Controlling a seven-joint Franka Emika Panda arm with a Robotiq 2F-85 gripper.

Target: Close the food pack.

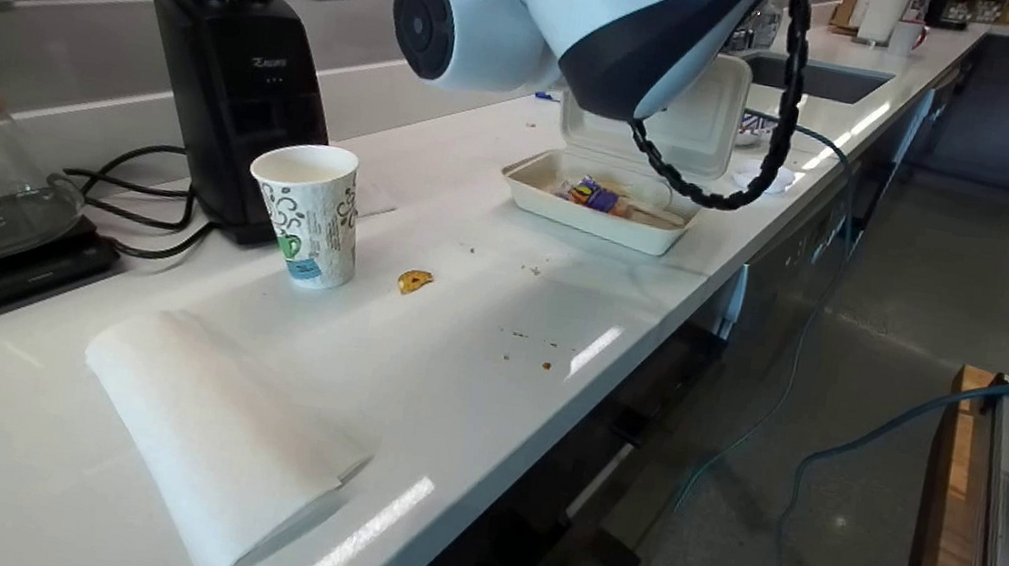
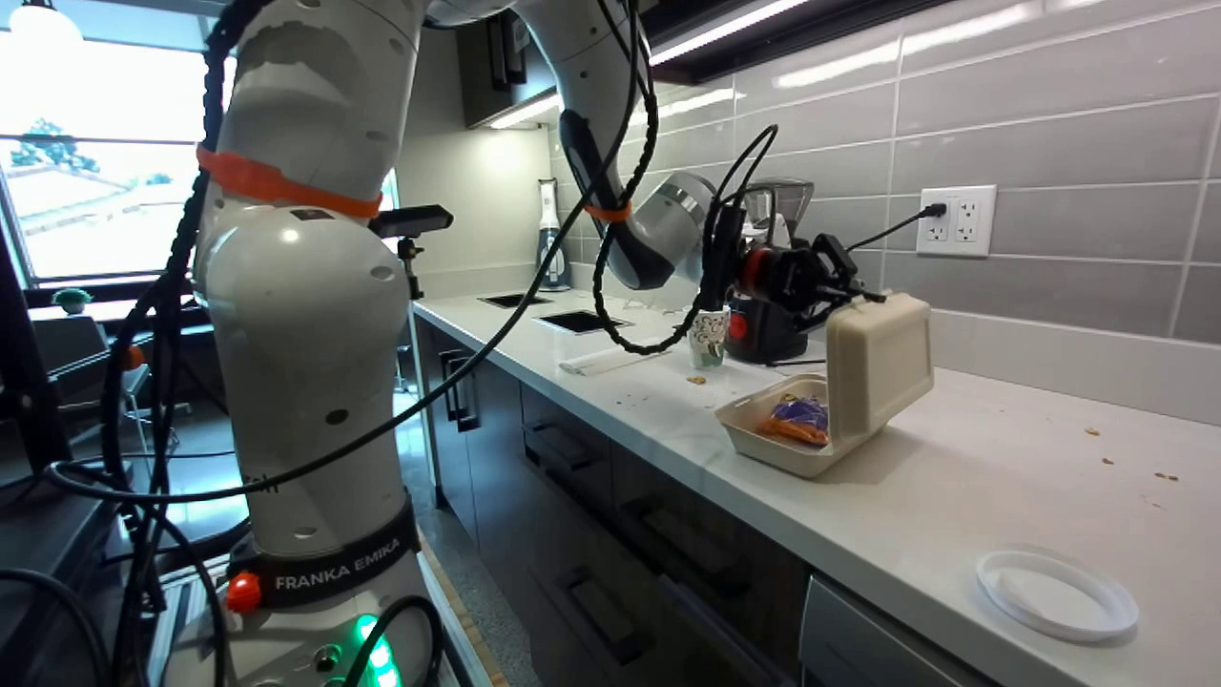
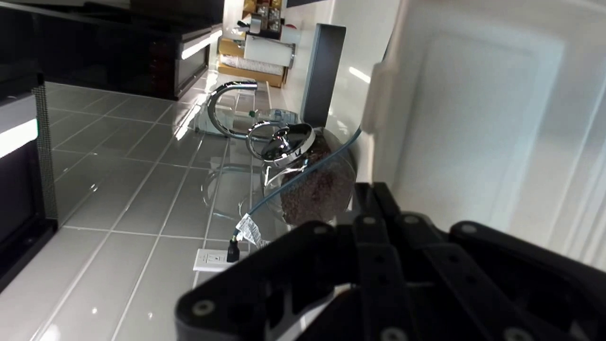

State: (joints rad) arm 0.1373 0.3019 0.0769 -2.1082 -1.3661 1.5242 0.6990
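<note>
The food pack, a white clamshell box, stands on the counter with its base (image 1: 595, 224) flat and its lid (image 1: 715, 119) upright. In an exterior view the lid's outer side (image 2: 882, 367) shows. Orange and blue wrapped food (image 2: 799, 420) lies in the base. My gripper (image 2: 870, 298) is at the lid's top edge; the arm hides it in an exterior view. In the wrist view the fingertips (image 3: 372, 185) are together, with the lid's thin rim running in between them. The lid's inside (image 3: 473, 132) fills the right of that view.
A paper cup (image 1: 312, 222), a black coffee grinder (image 1: 238, 79) and a folded white cloth (image 1: 216, 440) stand or lie on the counter. A round white plastic lid (image 2: 1057, 593) lies near the counter's edge. A glass vessel (image 3: 315, 189) stands beyond the pack. The tiled wall runs behind.
</note>
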